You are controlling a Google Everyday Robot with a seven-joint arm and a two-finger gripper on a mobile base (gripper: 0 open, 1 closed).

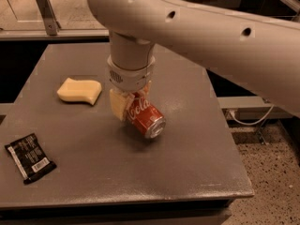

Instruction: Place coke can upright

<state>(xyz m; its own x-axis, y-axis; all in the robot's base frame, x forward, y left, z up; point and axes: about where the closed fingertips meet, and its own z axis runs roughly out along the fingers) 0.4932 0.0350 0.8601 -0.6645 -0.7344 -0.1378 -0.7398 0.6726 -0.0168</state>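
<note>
Above table (187, 163) — pincer (132, 108) around coke can (147, 119)

- Robot test area, lab-like: grey table (197, 163) on a speckled floor (274, 172), loose cable (248, 121) past its right edge.
- Glass partition (18, 6) with metal post (45, 11) beyond the far edge.
- Gripper (130, 103) near the table's centre, clamped on the coke can (146, 117).

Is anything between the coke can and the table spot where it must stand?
Nothing visible. The gripper grips the tilted coke can over bare table; the sponge and the black packet lie well apart, toward the picture's left.
</note>
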